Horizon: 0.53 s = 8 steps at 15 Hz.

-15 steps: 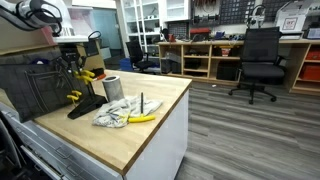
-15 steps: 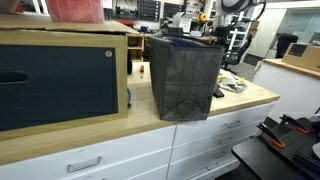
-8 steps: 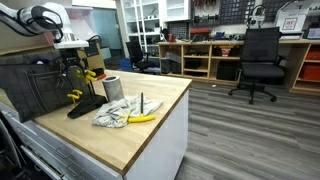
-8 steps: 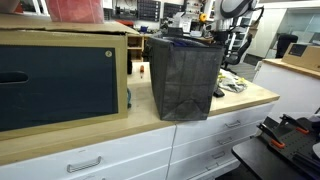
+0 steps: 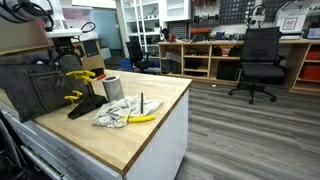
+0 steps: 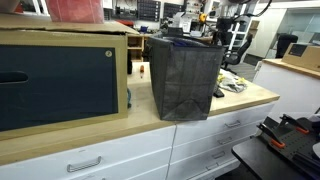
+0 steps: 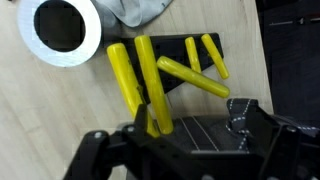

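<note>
The gripper (image 7: 168, 135) has lifted off the rack (image 5: 85, 106) and now stands wide, holding nothing. The yellow pegs (image 7: 148, 70) remain on the rack, beside the cup (image 5: 113, 88).

Black rack (image 5: 85, 106) with splayed yellow pegs (image 7: 148, 80), upright on the wooden countertop (image 5: 160, 100).

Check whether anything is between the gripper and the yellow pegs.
Nothing visible. The open gripper hangs right over the yellow pegs on their black stand; the tape roll and cloth lie off to the side.
</note>
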Available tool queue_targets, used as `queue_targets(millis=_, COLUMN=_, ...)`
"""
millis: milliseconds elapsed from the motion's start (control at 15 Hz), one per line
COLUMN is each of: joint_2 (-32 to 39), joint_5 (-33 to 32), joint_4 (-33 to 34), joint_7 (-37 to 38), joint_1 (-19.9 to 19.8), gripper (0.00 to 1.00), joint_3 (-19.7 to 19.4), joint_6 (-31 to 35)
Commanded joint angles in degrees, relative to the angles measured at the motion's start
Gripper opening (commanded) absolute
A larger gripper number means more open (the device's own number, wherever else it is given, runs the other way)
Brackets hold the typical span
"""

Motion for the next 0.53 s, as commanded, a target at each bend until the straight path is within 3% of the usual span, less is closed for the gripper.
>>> queue_targets(millis=0, joint_2=-7.08, joint_5=2.73, joint_4=-2.67, joint_7=-3.3, joint_1=-0.11, gripper=1.0, joint_3=0.01, joint_6=0.01)
queue_targets(millis=267, joint_2=-9.99, joint_5=2.51, joint_4=-0.13, joint_7=-3.99, joint_1=0.84, gripper=1.0, joint_3=-0.4, joint_6=-4.77)
queue_targets(millis=467, joint_2=-9.5, joint_5=1.93, joint_4=3.36, joint_7=-5.13, joint_1=1.59, gripper=1.0, joint_3=-0.36, joint_6=-12.18)
